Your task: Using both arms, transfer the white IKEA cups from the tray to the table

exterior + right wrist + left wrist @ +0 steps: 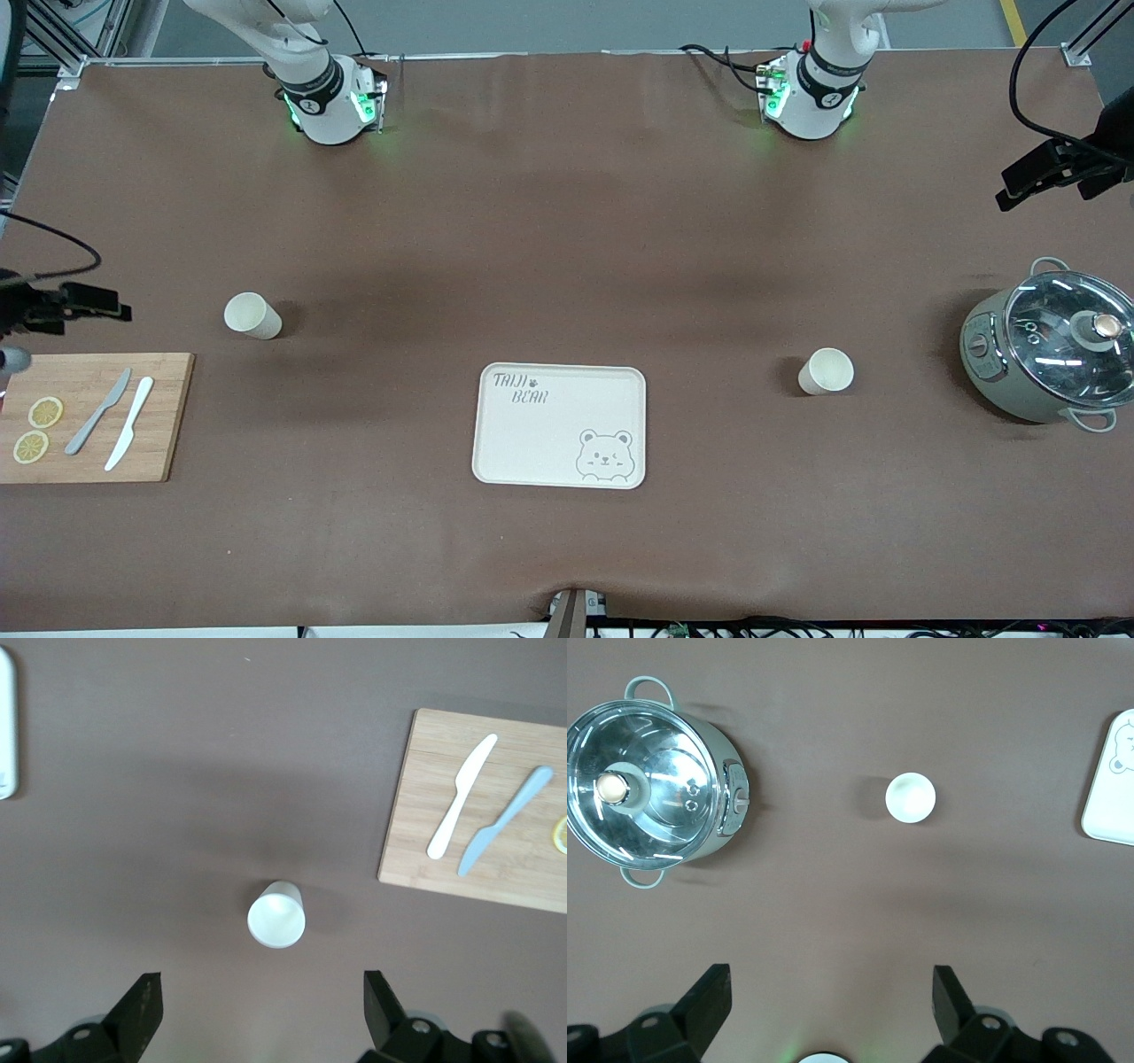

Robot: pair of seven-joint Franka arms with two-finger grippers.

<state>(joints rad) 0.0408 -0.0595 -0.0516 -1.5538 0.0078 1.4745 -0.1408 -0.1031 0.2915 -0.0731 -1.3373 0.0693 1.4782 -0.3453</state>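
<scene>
Brown matte table (567, 221) bearing a cream rectangular tray (560, 425) with rounded corners and a raised rim, printed with a bear and lettering, holding nothing. Two small cream-white handleless tapered cups stand upright and look empty: one cup (252, 315) toward the right arm's end of the table, farther from the front camera than the tray; the other cup (826, 371) toward the left arm's end, between the tray and a grey-green round cooking pot (1045, 354) with loop handles and a shiny glass lid. A light bamboo cutting board (93, 416) carries a grey knife (97, 411), a white knife (129, 423) and two lemon slices (37, 429). The left gripper (833, 1005) hangs high over bare table beside its cup, fingers spread, grasping nothing; the right gripper (263, 1010) likewise hangs over its cup's surroundings, fingers spread and empty
</scene>
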